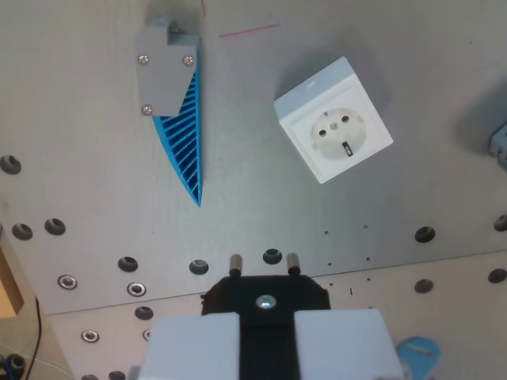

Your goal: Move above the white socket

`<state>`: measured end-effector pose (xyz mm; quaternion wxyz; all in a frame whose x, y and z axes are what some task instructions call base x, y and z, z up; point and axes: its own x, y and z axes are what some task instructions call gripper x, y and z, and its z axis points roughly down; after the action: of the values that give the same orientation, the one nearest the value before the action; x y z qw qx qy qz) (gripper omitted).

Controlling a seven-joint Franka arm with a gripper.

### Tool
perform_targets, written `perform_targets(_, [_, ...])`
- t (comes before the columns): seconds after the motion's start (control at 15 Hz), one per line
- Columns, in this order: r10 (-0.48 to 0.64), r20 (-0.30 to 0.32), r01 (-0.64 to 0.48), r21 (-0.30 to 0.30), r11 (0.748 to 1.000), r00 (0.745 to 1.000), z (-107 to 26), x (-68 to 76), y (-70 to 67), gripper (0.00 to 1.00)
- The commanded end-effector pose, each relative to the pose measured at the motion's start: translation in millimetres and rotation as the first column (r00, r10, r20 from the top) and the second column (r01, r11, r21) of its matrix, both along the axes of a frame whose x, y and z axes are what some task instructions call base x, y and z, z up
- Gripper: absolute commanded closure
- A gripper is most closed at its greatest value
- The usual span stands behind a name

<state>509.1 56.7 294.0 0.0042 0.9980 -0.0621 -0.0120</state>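
The white socket (333, 119) lies face up on the grey metal plate, turned at an angle, in the upper right of the wrist view. Its round recess with two pin holes is fully visible. At the bottom centre, my gripper (267, 318) has two white fingers (194, 344) closed on a black plug (265, 294). The plug's two metal pins (235, 264) point up the picture. The socket sits well above the pins in the picture and toward the wrist view's right, apart from the plug.
A grey bracket with a blue ribbed wedge (184, 134) lies at the upper left. Holes and bolts run in rows across the plate (95, 190). A blue part (499, 146) shows at the right edge, a light-blue piece (416, 352) at the lower right, and a wooden edge (9, 289) at the lower left.
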Motion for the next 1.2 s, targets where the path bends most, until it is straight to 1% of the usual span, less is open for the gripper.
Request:
perform_targets(0.07, [0.099,0.072,-0.1,0.011,0.995,0.993,-11.8,-3.4,-6.5,1.0])
perform_targets(0.4, [0.163,0.083,-0.164,0.006,0.986,0.983,-29.2,-6.8,-12.1,1.0])
perform_targets(0.73, [0.238,0.08,-0.239,-0.001,0.971,0.968,-49.4,-10.7,-18.7,1.0])
perform_targets(1.2, [0.343,0.071,-0.343,-0.011,0.939,0.937,-78.3,-16.1,-27.8,1.0])
